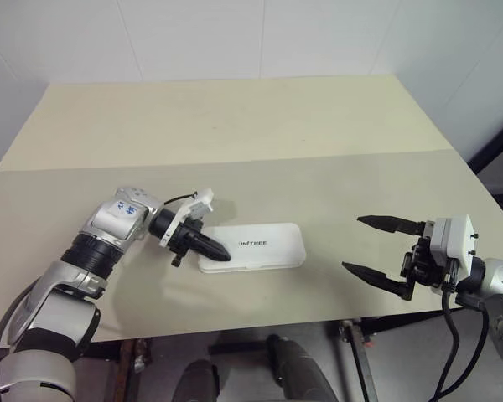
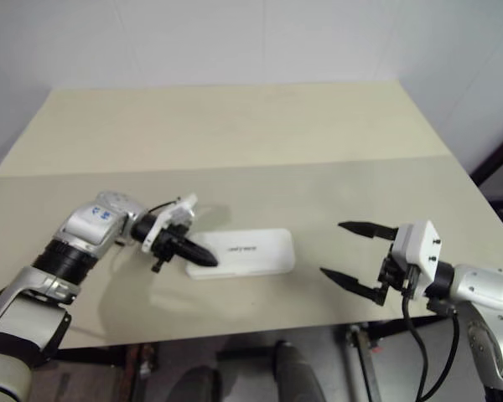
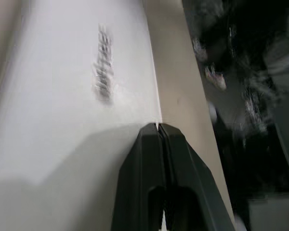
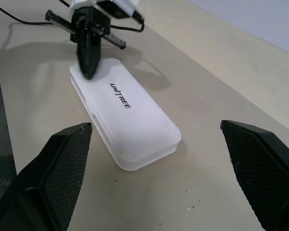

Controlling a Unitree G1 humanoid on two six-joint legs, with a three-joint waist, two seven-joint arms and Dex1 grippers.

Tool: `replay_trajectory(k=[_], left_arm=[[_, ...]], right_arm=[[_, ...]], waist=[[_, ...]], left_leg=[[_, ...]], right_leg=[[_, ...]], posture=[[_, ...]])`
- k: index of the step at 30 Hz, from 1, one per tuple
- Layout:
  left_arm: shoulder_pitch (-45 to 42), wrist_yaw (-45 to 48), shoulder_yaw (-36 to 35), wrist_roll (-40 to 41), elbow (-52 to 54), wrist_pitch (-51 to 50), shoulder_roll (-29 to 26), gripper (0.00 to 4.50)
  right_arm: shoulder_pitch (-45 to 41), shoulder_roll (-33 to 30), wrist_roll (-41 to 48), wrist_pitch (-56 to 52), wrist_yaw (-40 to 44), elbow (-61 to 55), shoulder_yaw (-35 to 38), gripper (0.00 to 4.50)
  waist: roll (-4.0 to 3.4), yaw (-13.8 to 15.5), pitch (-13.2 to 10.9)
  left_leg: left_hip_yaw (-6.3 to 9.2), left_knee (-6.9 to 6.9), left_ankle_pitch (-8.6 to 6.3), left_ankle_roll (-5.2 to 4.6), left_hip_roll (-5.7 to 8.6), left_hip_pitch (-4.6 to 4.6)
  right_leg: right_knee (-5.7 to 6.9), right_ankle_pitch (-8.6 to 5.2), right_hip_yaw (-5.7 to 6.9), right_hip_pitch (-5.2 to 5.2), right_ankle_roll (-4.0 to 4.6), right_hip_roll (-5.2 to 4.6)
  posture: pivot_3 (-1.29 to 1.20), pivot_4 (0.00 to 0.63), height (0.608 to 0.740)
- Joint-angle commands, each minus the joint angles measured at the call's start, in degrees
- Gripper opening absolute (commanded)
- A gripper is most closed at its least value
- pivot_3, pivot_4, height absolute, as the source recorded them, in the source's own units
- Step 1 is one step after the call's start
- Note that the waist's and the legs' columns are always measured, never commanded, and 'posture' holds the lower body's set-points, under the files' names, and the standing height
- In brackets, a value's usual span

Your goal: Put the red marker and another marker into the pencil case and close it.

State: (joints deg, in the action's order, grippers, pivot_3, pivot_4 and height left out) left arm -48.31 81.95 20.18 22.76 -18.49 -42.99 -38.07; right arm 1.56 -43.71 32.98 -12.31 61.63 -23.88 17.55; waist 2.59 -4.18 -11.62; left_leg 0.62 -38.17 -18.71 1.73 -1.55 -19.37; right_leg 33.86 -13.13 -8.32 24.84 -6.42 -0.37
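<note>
The white pencil case lies shut at the table's centre, so the task looks nearly done. The left gripper, jaws together, is at the case's left end. The right gripper waits lower right, jaws apart. Any markers inside are hidden.

Head cams overhead on table (stereo pair), wrist cams close.

Closed pencil case on beige table
</note>
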Motion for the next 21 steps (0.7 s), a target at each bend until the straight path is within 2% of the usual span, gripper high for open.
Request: replay_trajectory(k=[1,4,6,8,13,16,20,21], left_arm=[[-0.4,-3.5,-9.0,5.5,4.3,-4.8,0.6,0.05],[3.1,-7.1,-17.0,7.4,9.2,2.7,2.0,0.05],[5.5,-7.9,-20.2,8.3,12.0,5.0,1.8,0.05],[9.1,-8.3,-22.3,7.6,15.2,9.3,1.0,0.44],[17.7,-8.3,-27.6,6.2,19.7,20.6,0.0,1.94],[22.5,-5.6,-31.3,8.6,21.2,26.8,-0.1,2.92],[26.0,-2.4,-33.9,10.5,20.6,29.6,-1.5,4.26],[26.7,-1.5,-34.4,11.2,20.7,29.8,-2.0,4.46]], right_arm=[[-1.3,-0.2,0.2,1.0,0.0,0.6,0.1,4.50],[-2.5,-0.6,-0.2,1.2,0.6,2.3,-0.2,4.50],[-3.5,-1.1,-0.4,1.4,1.1,3.5,-0.4,4.50],[-4.9,-1.5,-0.9,1.7,1.8,5.3,-0.8,4.50],[-8.3,-2.5,-2.2,3.2,3.9,10.2,-1.6,4.50],[-11.0,-2.8,-3.1,4.4,5.6,13.9,-2.3,4.50],[-14.4,-3.2,-4.0,5.9,7.6,18.3,-3.3,4.50],[-15.1,-3.3,-4.2,6.4,8.1,19.4,-3.4,4.50]], waist=[[0.00,-0.3,0.0],[0.00,-0.6,0.0],[0.00,-0.7,0.0],[0.00,-0.7,0.0],[0.00,-0.6,0.0],[0.00,-0.6,0.0],[0.00,-0.7,0.0],[0.00,-0.7,0.0]], left_leg=[[0.01,0.00,-0.01,0.01,0.00,-0.04],[0.01,0.06,-0.09,0.01,-0.02,0.03],[0.01,0.11,-0.11,0.03,-0.04,0.04],[-0.01,0.14,-0.12,0.05,-0.05,0.06],[-0.02,0.09,-0.12,0.06,-0.04,0.05],[-0.06,0.10,-0.12,0.06,-0.04,0.07],[-0.11,0.08,-0.12,0.06,-0.04,0.07],[-0.11,0.07,-0.12,0.06,-0.04,0.08]], right_leg=[[0.00,0.07,0.00,0.04,-0.15,0.00],[0.05,0.31,0.03,0.04,-0.74,-0.01],[0.05,0.31,0.04,0.06,-0.74,0.00],[0.05,0.31,0.04,0.07,-0.74,0.00],[-0.03,0.31,0.03,0.05,-0.75,-0.02],[-0.06,0.31,0.01,0.02,-0.74,-0.03],[-0.08,0.28,0.00,0.03,-0.67,-0.04],[-0.08,0.28,0.00,0.02,-0.67,-0.03]], posture=[[0.00,0.150,0.740],[0.00,0.150,0.740],[0.00,0.150,0.740],[0.00,0.150,0.740],[0.00,0.150,0.740],[0.00,0.150,0.740],[0.00,0.150,0.740],[0.00,0.150,0.740]])
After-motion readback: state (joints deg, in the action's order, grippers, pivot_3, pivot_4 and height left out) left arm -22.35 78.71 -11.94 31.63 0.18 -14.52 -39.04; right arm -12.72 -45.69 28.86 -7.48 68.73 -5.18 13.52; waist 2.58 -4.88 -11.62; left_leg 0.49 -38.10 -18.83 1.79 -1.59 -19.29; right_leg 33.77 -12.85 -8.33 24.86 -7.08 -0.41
